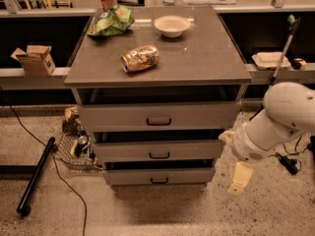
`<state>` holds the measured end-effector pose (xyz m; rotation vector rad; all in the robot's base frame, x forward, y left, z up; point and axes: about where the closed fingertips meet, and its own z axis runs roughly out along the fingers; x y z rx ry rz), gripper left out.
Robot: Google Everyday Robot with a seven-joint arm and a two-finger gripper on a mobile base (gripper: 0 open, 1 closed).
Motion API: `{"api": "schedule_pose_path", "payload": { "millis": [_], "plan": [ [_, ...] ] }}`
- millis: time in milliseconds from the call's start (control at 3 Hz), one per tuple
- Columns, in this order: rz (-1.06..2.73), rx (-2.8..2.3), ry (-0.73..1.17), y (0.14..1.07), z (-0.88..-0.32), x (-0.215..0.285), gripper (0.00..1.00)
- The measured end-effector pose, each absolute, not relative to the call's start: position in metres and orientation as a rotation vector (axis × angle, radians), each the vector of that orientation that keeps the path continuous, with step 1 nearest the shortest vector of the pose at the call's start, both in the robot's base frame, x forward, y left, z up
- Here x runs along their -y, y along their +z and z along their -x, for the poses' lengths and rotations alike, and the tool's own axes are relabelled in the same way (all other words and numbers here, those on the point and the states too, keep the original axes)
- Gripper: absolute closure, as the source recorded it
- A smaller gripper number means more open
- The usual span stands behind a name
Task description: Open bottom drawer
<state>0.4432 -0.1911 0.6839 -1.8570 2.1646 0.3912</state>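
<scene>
Warm, dimmish light from above — a faint sheen on top of the cabinet (206, 58) beside the bowl (172, 25), dark recesses above each drawer, soft shadow on the floor (157, 208) below the bottom drawer (130, 176). Right of the cabinet, the pale gripper (239, 179) hangs well lit.

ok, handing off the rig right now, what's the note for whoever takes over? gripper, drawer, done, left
Gripper: hangs pointing down, right of the cabinet, about level with the bottom drawer and apart from it.
Bottom drawer: looks shut, its handle untouched.
Done: nothing on the drawer yet.
Left: bring the gripper round to the handle, take hold, pull the drawer out.
</scene>
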Motion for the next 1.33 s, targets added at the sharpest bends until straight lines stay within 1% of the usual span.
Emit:
{"api": "schedule_pose_path", "payload": {
  "millis": [667, 1000, 1333],
  "plan": [
    [1.879, -2.067, 0.496, 0.559, -0.474, 0.208, 0.00],
    [1.876, -2.024, 0.597, 0.492, -0.486, 0.205, 0.00],
    [1.876, -2.024, 0.597, 0.492, -0.486, 0.205, 0.00]
  ]
}}
